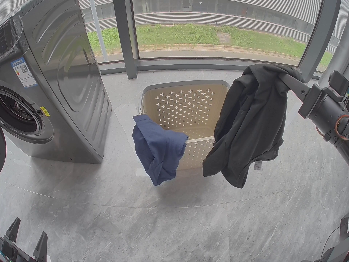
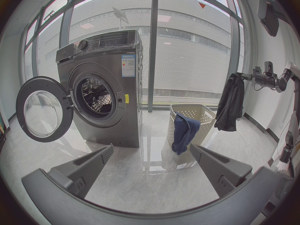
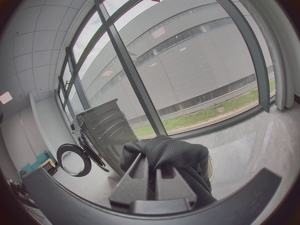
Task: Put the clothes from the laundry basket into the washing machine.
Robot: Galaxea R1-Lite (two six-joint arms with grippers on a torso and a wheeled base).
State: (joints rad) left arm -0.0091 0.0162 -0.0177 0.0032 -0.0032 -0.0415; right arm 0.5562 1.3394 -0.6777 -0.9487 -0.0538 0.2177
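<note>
Charcoal garment [image 1: 251, 124] hangs pinched in the right end effector [image 3: 152, 164]. Below it, a blue garment [image 1: 158, 148] drapes the laundry basket [image 1: 181, 86] rim. Left end effector [image 2: 150, 147] is spread, empty. The washing machine [image 2: 131, 110] seems unloaded.

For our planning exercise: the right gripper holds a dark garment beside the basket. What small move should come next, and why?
Probably swing the right gripper toward the washing machine on the robot's left: the dark garment hangs free, out of the basket, and the machine's door stands open.
</note>
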